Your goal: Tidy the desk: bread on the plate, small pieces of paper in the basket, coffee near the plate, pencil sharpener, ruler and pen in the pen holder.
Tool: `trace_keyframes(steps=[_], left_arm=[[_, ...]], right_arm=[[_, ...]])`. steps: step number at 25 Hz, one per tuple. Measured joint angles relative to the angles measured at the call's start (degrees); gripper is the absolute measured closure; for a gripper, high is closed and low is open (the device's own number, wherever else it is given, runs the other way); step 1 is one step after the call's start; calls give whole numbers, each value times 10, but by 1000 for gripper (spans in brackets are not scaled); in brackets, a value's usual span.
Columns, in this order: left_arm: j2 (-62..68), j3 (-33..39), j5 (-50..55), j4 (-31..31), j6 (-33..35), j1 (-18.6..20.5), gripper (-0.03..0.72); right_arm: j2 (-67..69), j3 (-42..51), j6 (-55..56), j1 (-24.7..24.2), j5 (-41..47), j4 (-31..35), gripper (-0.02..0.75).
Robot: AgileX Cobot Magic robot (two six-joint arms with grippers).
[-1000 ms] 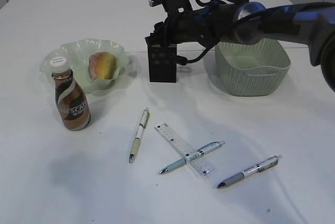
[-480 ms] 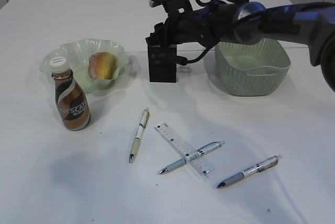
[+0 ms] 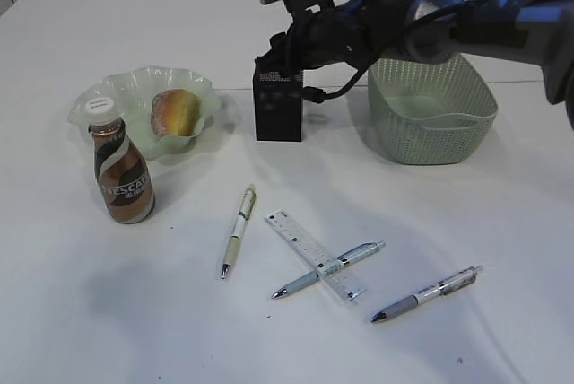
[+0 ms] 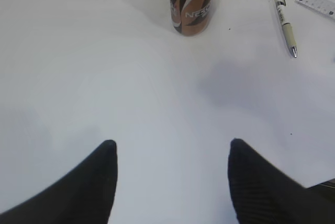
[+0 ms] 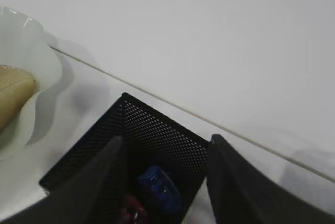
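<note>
**Right claw spread above the pen holder, left claw spread over bare desk**

Seen from outside, the right arm reaches across the back of the desk and its claw hangs at the top of the black pen holder, which stands between the plate and the basket. From here the arm hides the holder's mouth. The right wrist view looks straight down into the pen holder: the claw has its two dark fingers parted with nothing between them, and a small blue object lies inside the box. What it is cannot be told.

The bread sits in the wavy plate, and the coffee stands upright just in front of it. The right wrist view catches only an edge of the plate and of the bread.

Near the front of the desk lie three pens: one pale, one crossing the ruler, and one off to the right.

The left claw appears only in its own wrist view, spread and empty above the desk, with the coffee, the pale pen and a corner of the ruler beyond it.
</note>
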Motion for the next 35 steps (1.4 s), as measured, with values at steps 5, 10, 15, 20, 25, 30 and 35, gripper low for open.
trace_keyframes(steps=[5,10,15,20,25,30,35], left_arm=[[0,0,0,0,0,0,222],[0,0,0,0,0,0,222],[0,0,0,0,0,0,222],[0,0,-1,0,0,0,222],[0,0,-3,0,0,0,222],[0,0,-16,0,0,0,222],[0,0,-22,0,0,0,222]], right_arm=[[-17,0,0,1,54,-18,343],[-38,0,0,2,81,-19,369],[-83,0,0,11,105,-18,428],[-113,0,0,28,107,-18,437],[-143,4,0,35,111,-24,437],[-216,79,0,35,86,-51,437],[-317,222,0,35,-34,-57,437]])
